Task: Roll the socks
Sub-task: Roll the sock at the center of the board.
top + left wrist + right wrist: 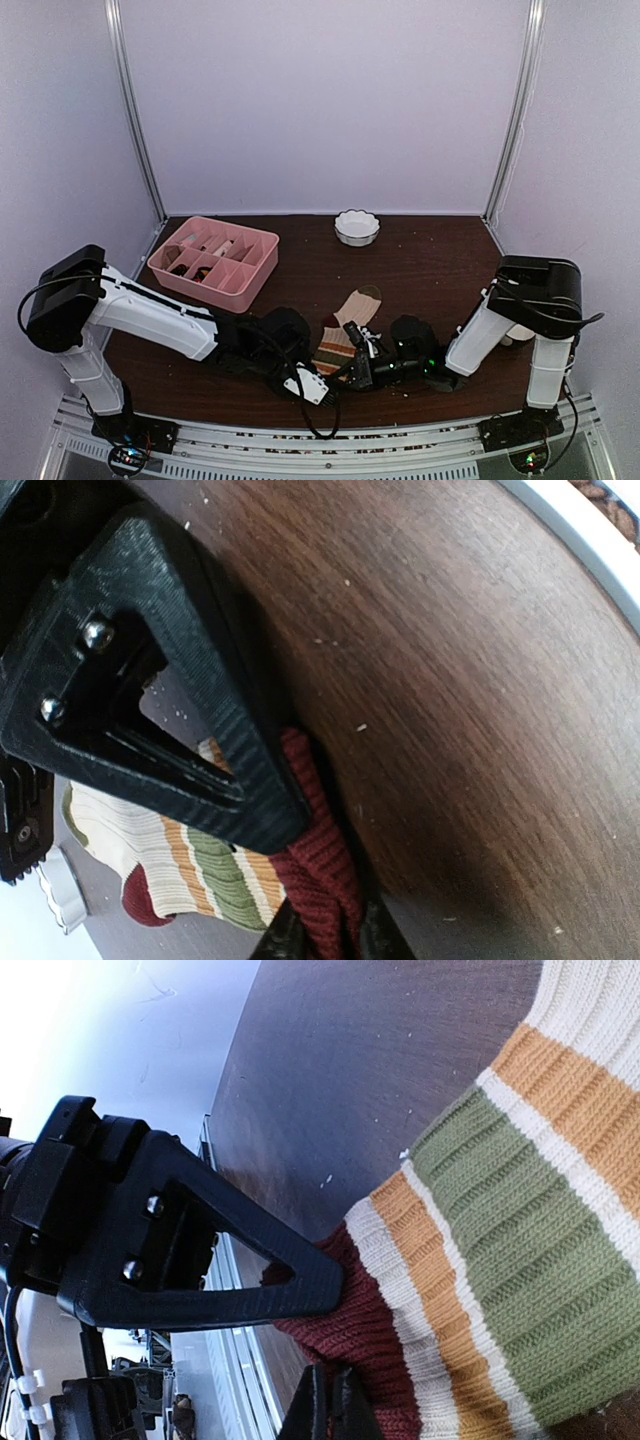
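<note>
- The striped sock (345, 335), a soft ribbed knit in beige with orange, green and white bands, is lying flat on the dark brown wooden table (430, 270), close to the near edge between the two arms. Its brown toe is pointing away from the robot and its dark red cuff (320, 865) is facing the grippers.
- Only this one sock is showing clearly. Whether a second, plain one is lying under it, I cannot tell.
- The left gripper (305, 885) is closing its black fingers on the dark red cuff, with the knit bunching up between the two jaws.
- The right gripper (332, 1345) is also clamping that cuff. Its jaws are pressing fully together on a thin fold of the red edge, just beside the left one's hold.
- Both claws are gripping the same end, probably because a roll has to begin at one edge. Two holds side by side are keeping the cuff straight, so it can be turned over towards the toe evenly.
- The sock's body is lying flat ahead of the cuff, so the rolling itself seems not yet begun.
- The pink plastic compartment tray (200, 288) is sitting well apart at the far left. Its cells are holding small brownish and pale items, too small to identify.
- The white scalloped bowl (357, 239) is standing near the back edge, and it is looking empty from above.
</note>
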Motion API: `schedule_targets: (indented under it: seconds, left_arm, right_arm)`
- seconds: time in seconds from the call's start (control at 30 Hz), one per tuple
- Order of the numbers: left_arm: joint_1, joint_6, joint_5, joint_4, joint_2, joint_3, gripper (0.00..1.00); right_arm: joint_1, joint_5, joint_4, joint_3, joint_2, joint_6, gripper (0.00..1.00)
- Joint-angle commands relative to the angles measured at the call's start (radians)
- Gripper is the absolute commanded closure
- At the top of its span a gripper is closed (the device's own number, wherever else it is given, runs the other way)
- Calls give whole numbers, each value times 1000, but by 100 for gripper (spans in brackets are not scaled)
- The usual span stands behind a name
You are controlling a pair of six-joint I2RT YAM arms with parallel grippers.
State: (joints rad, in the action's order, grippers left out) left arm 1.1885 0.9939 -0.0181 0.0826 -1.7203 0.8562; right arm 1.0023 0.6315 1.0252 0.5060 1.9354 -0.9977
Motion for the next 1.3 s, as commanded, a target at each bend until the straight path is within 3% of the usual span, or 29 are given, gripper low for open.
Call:
schedule_targets:
  seconds: [0.0, 0.27, 0.43, 0.53, 0.7, 0.83, 0.87, 0.9, 0.93, 0.97, 1.2, 1.27]
  left_arm:
    - [6, 0, 8, -27, 21, -8, 84]
    - [6, -25, 20, -4, 13, -3, 96]
    - [-10, -97, -85, 171, -15, 77, 100]
    - [-37, -148, -177, 282, -45, 146, 100]
    - [-89, -201, -318, 456, -117, 268, 100]
    - [-120, -220, -377, 544, -177, 334, 100]
    - [-127, -224, -390, 555, -184, 344, 100]
    - [-134, -229, -404, 567, -192, 355, 100]
    - [-141, -233, -419, 581, -198, 371, 100]
    - [-149, -238, -439, 601, -209, 387, 100]
    - [-202, -272, -562, 745, -305, 514, 100]
    - [-217, -284, -604, 777, -332, 546, 100]
  right_arm:
    - [-8, 17, 43, 4, 0, -8, 100]
    - [-7, 17, 83, -15, -1, -30, 100]
    - [2, 7, 101, -46, -27, -29, 100]
    - [17, -33, 1, -52, -73, 40, 97]
    - [35, -140, -152, -90, -177, 162, 74]
    - [38, -234, -297, -131, -297, 253, 68]
    - [41, -263, -347, -133, -326, 288, 60]
    - [45, -300, -396, -133, -357, 315, 42]
    - [52, -339, -446, -132, -389, 341, 5]
    - [59, -381, -488, -133, -419, 363, 0]
    - [81, -845, -773, -157, -717, 429, 0]
    - [84, -938, -783, -197, -844, 420, 0]
